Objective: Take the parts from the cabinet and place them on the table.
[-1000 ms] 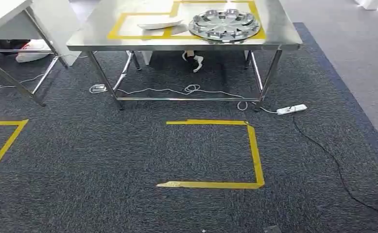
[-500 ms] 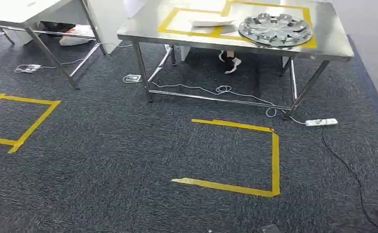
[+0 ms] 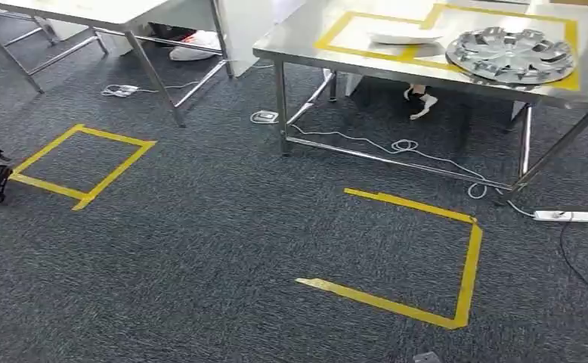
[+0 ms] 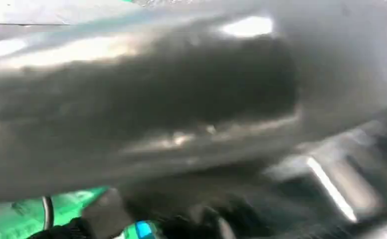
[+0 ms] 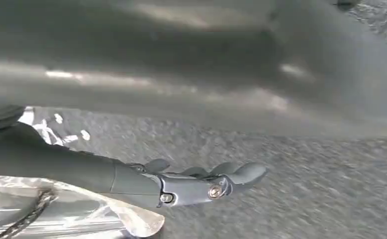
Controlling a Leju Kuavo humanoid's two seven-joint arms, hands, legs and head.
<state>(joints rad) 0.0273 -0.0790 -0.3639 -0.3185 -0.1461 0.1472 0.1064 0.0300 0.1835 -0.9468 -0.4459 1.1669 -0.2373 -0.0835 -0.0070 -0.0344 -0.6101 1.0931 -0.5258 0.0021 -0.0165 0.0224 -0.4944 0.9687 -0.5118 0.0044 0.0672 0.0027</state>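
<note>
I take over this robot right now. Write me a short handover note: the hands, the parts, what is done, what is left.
Right hand: over the carpet, fingers straight, holding nothing.
Left hand: too blurred to tell its state.
Parts: silver wheel cover and white part lie side by side on the steel table, in the yellow-taped area.
Done: these two are placed.
Left: probably fetch any further parts from the cabinet.
</note>
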